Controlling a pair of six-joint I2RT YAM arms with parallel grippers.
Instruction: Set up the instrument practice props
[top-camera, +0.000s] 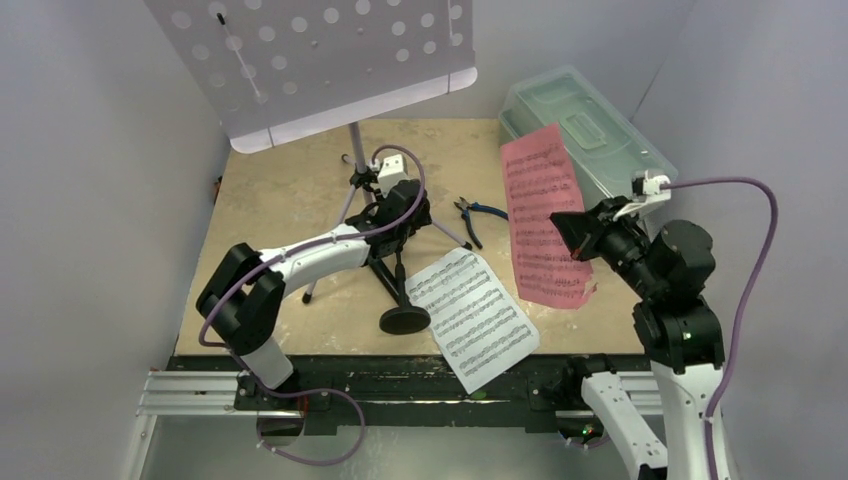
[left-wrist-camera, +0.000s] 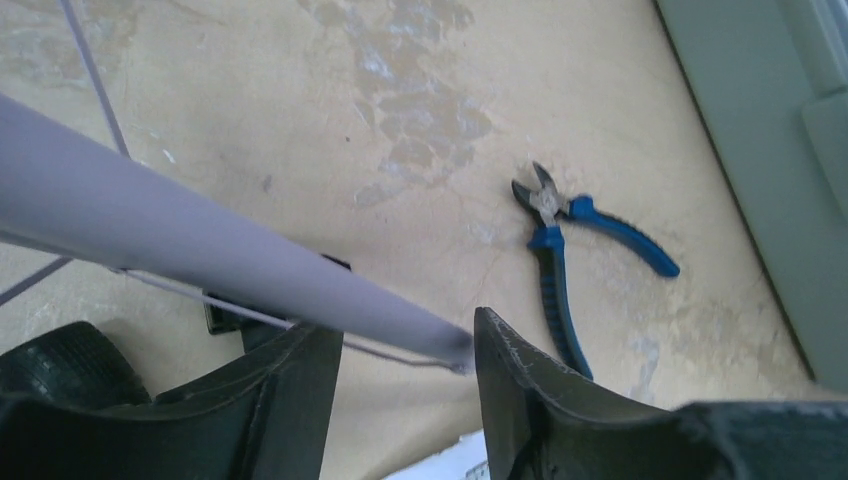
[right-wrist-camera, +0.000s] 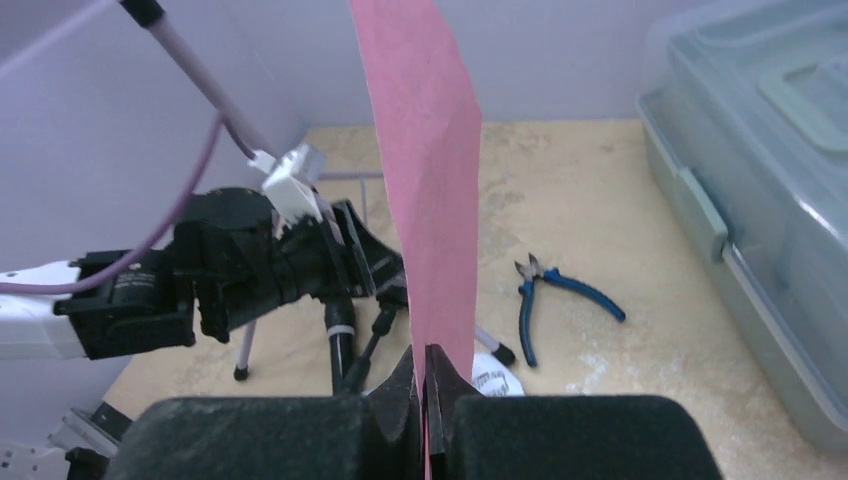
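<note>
Pinching the limp, featherlight pink music sheet (right-wrist-camera: 420, 150) by one edge, the right gripper (right-wrist-camera: 428, 388) risks creasing it; the left gripper (left-wrist-camera: 402, 335) gapes.

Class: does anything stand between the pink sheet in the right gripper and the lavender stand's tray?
Nothing visible does. The pink sheet hangs in the right gripper, with open air up-left to the tray. The left gripper sits lower, by the legs of the stand; the pliers lie flat below.
</note>
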